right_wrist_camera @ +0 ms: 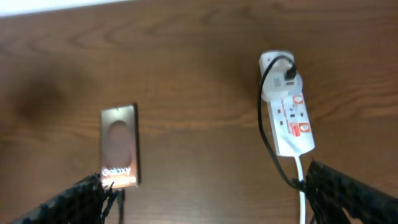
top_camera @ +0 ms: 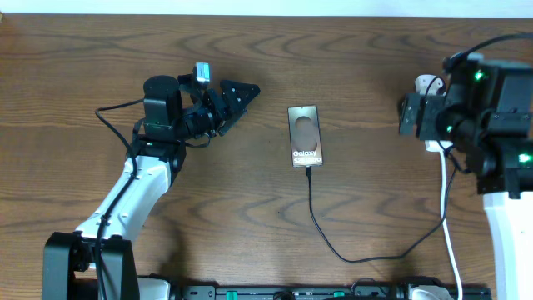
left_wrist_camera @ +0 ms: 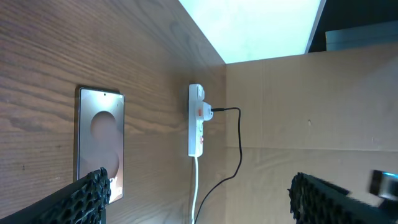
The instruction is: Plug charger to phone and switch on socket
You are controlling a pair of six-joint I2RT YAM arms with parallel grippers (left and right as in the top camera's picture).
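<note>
Left claw (left_wrist_camera: 198, 183) and right claw (right_wrist_camera: 205, 180) are gaping wide, holding nothing. Right's hovering near socket (right_wrist_camera: 287, 118); closing first, then pressing straight down, is looking safest.

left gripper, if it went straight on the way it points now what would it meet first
Probably nothing soon: the left gripper points past the phone over the table, toward the socket; height is hard to judge.

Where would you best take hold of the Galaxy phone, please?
Across its two long edges, near mid-length, coming straight down from above: the phone lies flat, face up, and the black charger cable meets the short end by the Galaxy lettering.
</note>
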